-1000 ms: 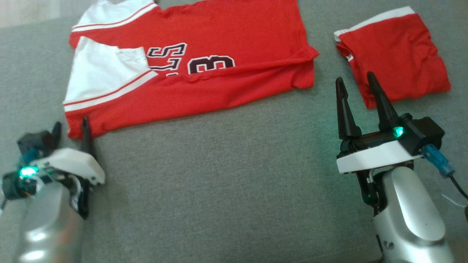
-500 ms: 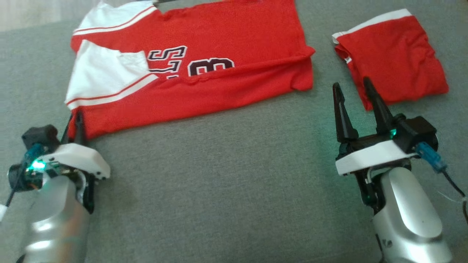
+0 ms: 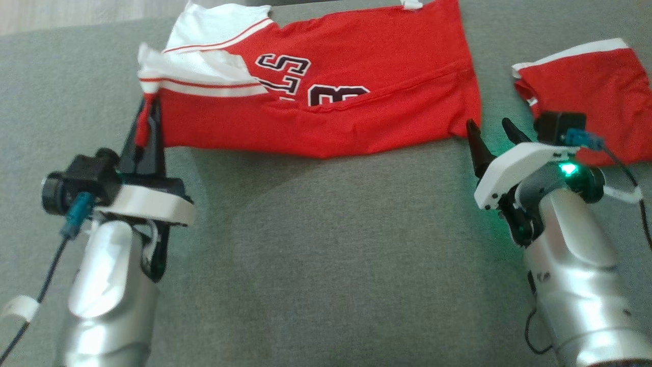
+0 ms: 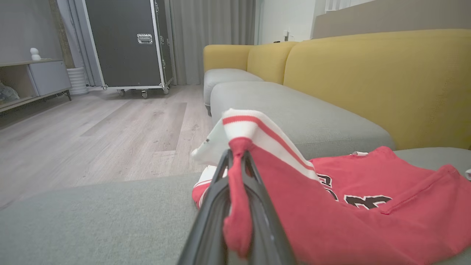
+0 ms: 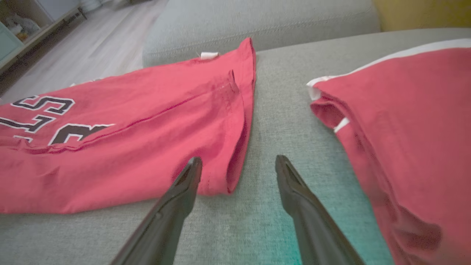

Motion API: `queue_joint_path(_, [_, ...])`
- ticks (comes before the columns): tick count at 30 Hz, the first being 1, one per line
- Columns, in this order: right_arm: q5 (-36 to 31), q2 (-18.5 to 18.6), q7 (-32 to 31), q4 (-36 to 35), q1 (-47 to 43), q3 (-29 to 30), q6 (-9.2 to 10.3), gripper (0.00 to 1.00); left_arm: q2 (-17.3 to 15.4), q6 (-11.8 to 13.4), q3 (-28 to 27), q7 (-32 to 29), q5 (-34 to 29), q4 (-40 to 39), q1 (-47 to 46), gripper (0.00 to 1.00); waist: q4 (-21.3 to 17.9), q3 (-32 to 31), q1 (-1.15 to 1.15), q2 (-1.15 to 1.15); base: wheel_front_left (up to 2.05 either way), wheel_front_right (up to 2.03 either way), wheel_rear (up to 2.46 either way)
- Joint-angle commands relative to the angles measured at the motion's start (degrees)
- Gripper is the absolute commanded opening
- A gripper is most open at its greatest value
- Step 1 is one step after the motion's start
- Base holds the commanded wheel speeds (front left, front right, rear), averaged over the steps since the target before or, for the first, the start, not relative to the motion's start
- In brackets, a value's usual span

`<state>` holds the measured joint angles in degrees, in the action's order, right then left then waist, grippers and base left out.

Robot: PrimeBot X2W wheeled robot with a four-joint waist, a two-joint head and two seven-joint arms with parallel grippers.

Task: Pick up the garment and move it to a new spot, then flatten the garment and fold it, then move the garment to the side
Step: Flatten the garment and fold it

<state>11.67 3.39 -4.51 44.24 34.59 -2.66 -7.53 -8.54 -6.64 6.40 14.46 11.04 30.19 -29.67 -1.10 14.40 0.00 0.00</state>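
While L hand (image 3: 146,113) pinches jersey (image 3: 356,81) corner, R hand (image 3: 489,124) gapes nearby.

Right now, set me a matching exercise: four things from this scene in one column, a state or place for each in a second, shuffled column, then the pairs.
Things
1. left gripper
2. right gripper
3. jersey
4. second garment

States
A. open, fingers holding nothing
B. lying apart, at the robot's right
C. shut on a red corner of cloth
D. one corner lifted, lettering showing

Pairs: 1-C, 2-A, 3-D, 4-B
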Motion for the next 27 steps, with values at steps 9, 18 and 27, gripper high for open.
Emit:
queue_joint_path(9, [-2.28,-0.51,-5.02,13.44,10.37,1.20,0.04,1.00,-0.07,-0.67,1.61,0.53,-0.78,-3.21,-0.63,0.00,3.50,1.13,0.00,0.00,0.00,0.00,0.00])
queue_joint_path(18, [-7.85,-0.51,-3.22,19.46,14.12,1.52,0.04,0.00,-1.00,-0.78,1.47,0.53,-0.13,1.00,-0.75,0.00,3.36,-0.17,0.00,0.00,0.00,0.00,0.00])
queue_joint_path(27, [-5.27,0.75,-3.14,19.31,12.14,-2.55,0.04,0.00,-3.19,-0.80,0.48,0.53,0.64,6.72,3.08,0.00,0.16,-6.30,0.00,0.00,0.00,0.00,0.00])
